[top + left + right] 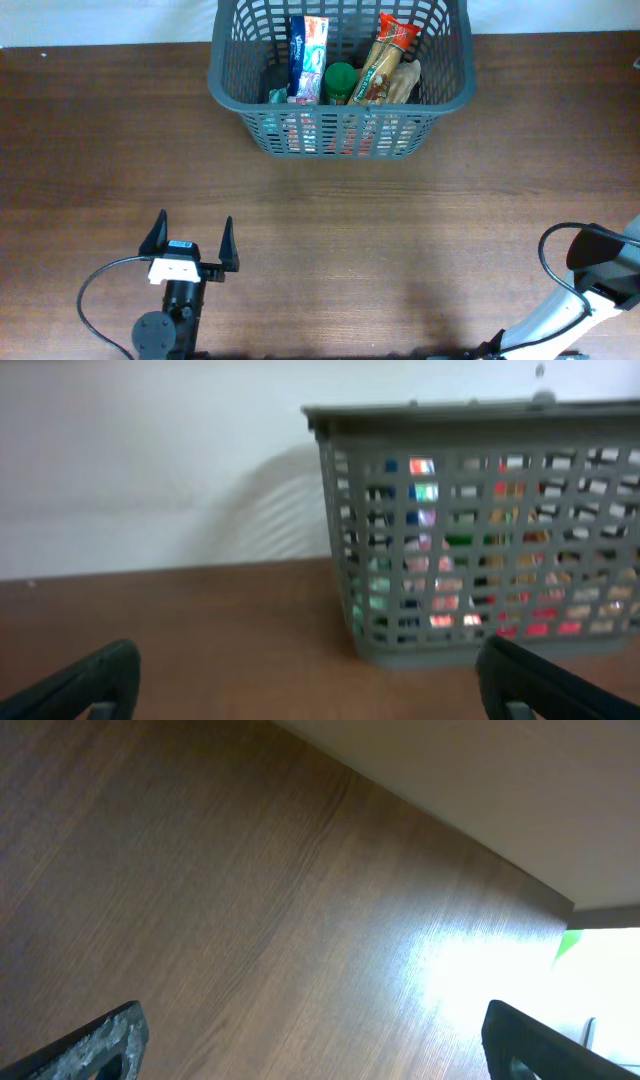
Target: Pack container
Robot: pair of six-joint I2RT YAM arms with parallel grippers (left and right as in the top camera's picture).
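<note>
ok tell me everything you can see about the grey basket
The basket is dark grey, plastic by the look, rectangular with rounded corners, slotted lattice sides and a thick rim. It stands upright at the far edge of the wooden table. Inside are a blue and white box, a green-capped thing and an orange packet.

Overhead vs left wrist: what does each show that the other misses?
Overhead only: top-down look into the container: toothpaste box, green cap, orange snack packet; also part of the right arm. Left wrist only: more of the white wall behind the container. Both: the container on the wooden table, the left gripper open and empty, short of it.
</note>
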